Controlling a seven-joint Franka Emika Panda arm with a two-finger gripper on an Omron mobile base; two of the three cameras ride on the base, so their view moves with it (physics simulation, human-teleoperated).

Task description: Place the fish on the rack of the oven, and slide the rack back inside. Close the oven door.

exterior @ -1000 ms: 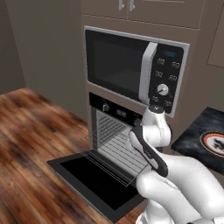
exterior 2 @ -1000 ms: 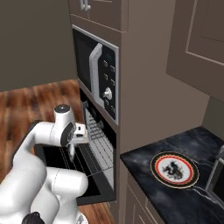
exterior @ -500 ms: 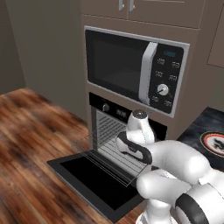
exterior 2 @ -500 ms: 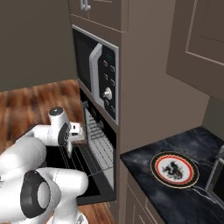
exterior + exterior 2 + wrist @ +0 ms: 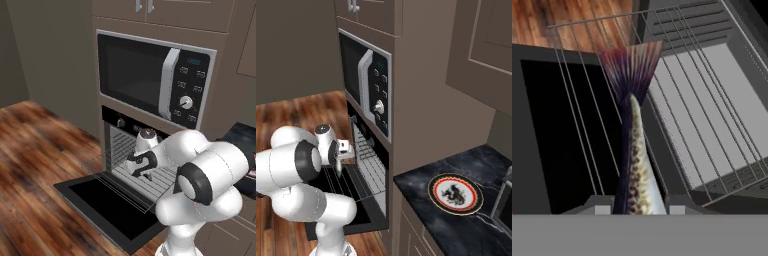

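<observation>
In the left base view the wooden floor [image 5: 40, 145] lies at 9 o'clock, and the oven door [image 5: 107, 212] hangs dropped flat open at 7 o'clock, its dark glass facing up. Above it the rack [image 5: 142, 182] is pulled out of the pale ribbed cavity of the oven [image 5: 122, 145], its thin wires reaching out over the door. The gripper [image 5: 142, 170] hangs just over the rack near centre, with the white arm bulking at 4 o'clock. The microwave [image 5: 155, 82] sits above the oven at 12 o'clock. In the right base view the arm fills 8 o'clock, the gripper [image 5: 340, 161] sits at 9 o'clock in front of the oven's [image 5: 368, 160] open mouth, and the rack [image 5: 348, 182] runs outward just below it; a round plate [image 5: 456, 192] lies on the dark counter [image 5: 476, 225] at 4 o'clock. In the hand view the door's glass [image 5: 557, 135] is at 9 o'clock, the fish [image 5: 634, 150] runs from 6 o'clock up to its fanned tail near 12 o'clock, pinched at its body between the two finger tips [image 5: 599, 204] with the jaws drawn narrow on it, and the rack's wires [image 5: 712, 125] show beyond it, over the door and the pale cavity floor at 3 o'clock
</observation>
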